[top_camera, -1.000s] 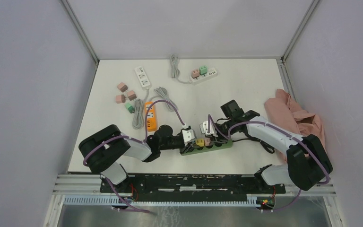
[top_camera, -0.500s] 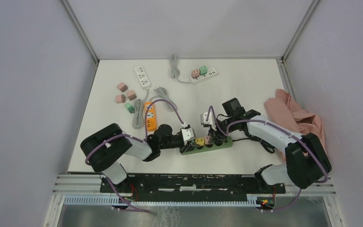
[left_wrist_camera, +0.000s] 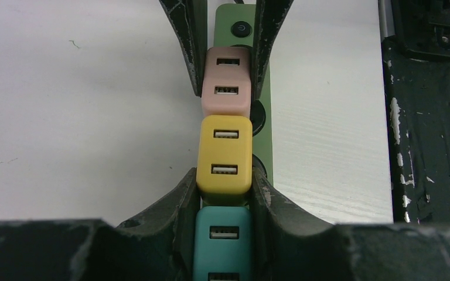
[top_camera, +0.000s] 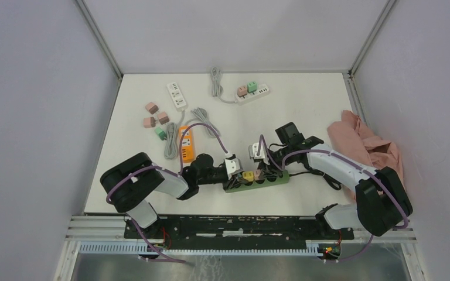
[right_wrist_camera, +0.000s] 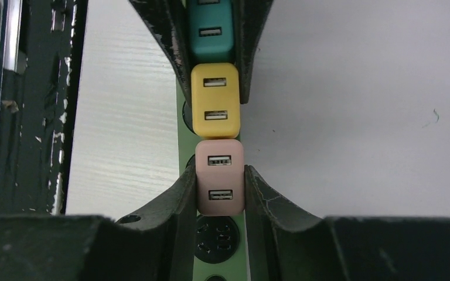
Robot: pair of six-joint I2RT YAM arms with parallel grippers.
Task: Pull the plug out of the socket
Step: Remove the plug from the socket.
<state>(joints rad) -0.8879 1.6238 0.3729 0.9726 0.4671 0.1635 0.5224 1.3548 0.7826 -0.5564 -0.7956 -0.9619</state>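
A green power strip (top_camera: 269, 178) lies near the table's front edge with a row of USB plugs on it. In the left wrist view my left gripper (left_wrist_camera: 224, 181) is shut on the yellow plug, with the teal plug farther back between its fingers. My right gripper (right_wrist_camera: 220, 175) is shut on the pink plug (right_wrist_camera: 220, 181), beside an empty round socket (right_wrist_camera: 217, 234). From above, the left gripper (top_camera: 232, 168) and the right gripper (top_camera: 258, 158) face each other over the strip. The teal plug is hidden there.
Farther back lie an orange strip (top_camera: 186, 143), a white strip (top_camera: 176, 95), another white strip (top_camera: 261, 93) carrying plugs, and loose plugs (top_camera: 155, 120). A pink cloth (top_camera: 366, 146) is heaped at the right edge. The black base rail (top_camera: 228, 225) runs along the near edge.
The right gripper rose slightly with the pink plug half a second ago, then settled back down. The left arm has stayed put and both grips are unchanged.
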